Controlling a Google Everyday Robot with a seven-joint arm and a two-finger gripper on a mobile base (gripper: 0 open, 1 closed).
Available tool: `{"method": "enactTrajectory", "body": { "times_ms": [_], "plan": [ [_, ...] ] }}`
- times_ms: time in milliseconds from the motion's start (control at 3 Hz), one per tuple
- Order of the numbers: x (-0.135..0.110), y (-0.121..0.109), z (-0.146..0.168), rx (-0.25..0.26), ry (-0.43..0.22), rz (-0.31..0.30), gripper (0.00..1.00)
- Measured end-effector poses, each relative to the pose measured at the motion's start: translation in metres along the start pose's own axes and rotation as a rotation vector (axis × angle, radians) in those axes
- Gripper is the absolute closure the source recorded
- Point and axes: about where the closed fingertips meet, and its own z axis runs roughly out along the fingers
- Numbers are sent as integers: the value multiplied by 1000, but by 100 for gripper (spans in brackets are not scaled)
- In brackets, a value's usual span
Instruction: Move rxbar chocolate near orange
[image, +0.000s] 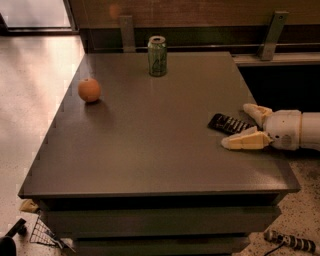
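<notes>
Camera view, the only angle: the dark surface (150, 145) fills the middle of the shot, and the action is over at its 3 o'clock edge. The tool (235, 126) reaches in from the right side, its white wrist lying low and level with the top. Its two pale fingers (246, 141) are spread wide apart, gripping nothing, one to the far side and one to the near side.

Between those fingers sits the rxbar chocolate (224, 123), lying flat on the surface, black with pale lettering. Its right end is tucked into the gap and its left end pokes out toward 9 o'clock. I cannot tell whether either finger is touching the wrapper.

Now look across to 10 o'clock. There is the orange (89, 90), resting near the left edge, well apart from the bar with open tabletop between them.

Up at 12 o'clock a green drink can (157, 56) stands upright near the back edge, away from both the fruit and the bar.
</notes>
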Motion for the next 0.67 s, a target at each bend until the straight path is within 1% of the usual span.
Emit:
{"method": "enactTrajectory", "body": {
  "times_ms": [667],
  "plan": [
    [-5, 0, -2, 0, 0, 0, 91]
  ]
}}
